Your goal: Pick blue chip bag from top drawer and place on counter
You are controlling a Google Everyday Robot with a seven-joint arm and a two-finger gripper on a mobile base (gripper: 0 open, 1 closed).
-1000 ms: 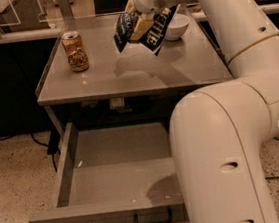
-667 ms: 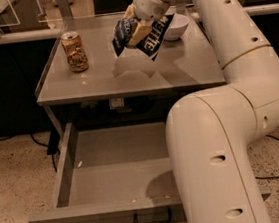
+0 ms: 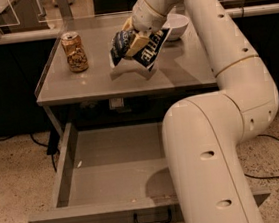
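Gripper: the gripper (image 3: pixel 134 41) hangs over the middle of the counter, a little toward the rear edge; it comes down from the upper right on the white arm (image 3: pixel 225 48)
Fingers: clenched on the upper part of the blue chip bag; a tan pad (image 3: pixel 136 44) lies across the bag's front
Blue chip bag: the blue chip bag (image 3: pixel 149 55) is held tilted, its white lettering facing forward and slanting down to the left; it hangs low over the counter's middle with its shadow just beneath; whether its lower corner touches the surface cannot be told
Counter: the counter (image 3: pixel 188 72) is a grey flat top; its front edge sits above the drawer opening
Top drawer: the top drawer (image 3: pixel 65 164) is pulled well out below the front edge; its grey floor shows on the left, its right part is hidden behind the arm; a dark handle (image 3: pixel 152 217) sits on its front
Can: a tan can (image 3: pixel 74 52) stands upright by the left edge, about midway front to back, well apart from the bag
Bowl: a white bowl (image 3: pixel 179 24) sits by the rear edge, right of centre, partly behind the arm
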